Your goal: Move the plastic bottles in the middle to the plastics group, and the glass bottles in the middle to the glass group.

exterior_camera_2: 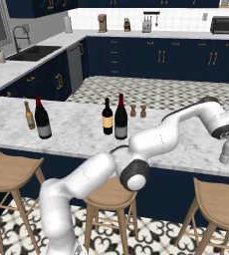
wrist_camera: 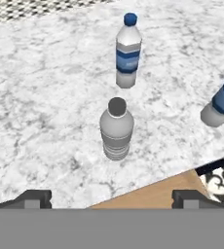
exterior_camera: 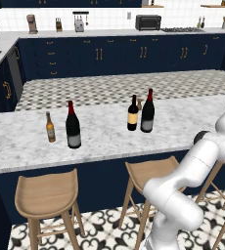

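Note:
My gripper [wrist_camera: 111,199] is open, its two fingertips [wrist_camera: 33,198] spread wide with nothing between them. Just beyond them a small pale plastic bottle [wrist_camera: 116,129] stands upright and free on the marble counter [wrist_camera: 41,97], also seen under the hand at the far right [exterior_camera_2: 225,153]. Close by stand the plastics group's blue-capped water bottle [wrist_camera: 128,51] and a second one [wrist_camera: 223,99] at the view's edge. In the middle of the counter stand two glass wine bottles, black-topped [exterior_camera: 132,113] and red-topped [exterior_camera: 147,112]. The glass group, an amber beer bottle [exterior_camera: 50,127] and a wine bottle [exterior_camera: 73,126], stands at the left.
Salt and pepper shakers [exterior_camera_2: 138,110] stand behind the middle wine bottles. Wooden stools [exterior_camera: 46,193] line the counter's near edge, one right below the gripper [wrist_camera: 148,194]. The white arm [exterior_camera_2: 156,137] stretches across the counter's right half.

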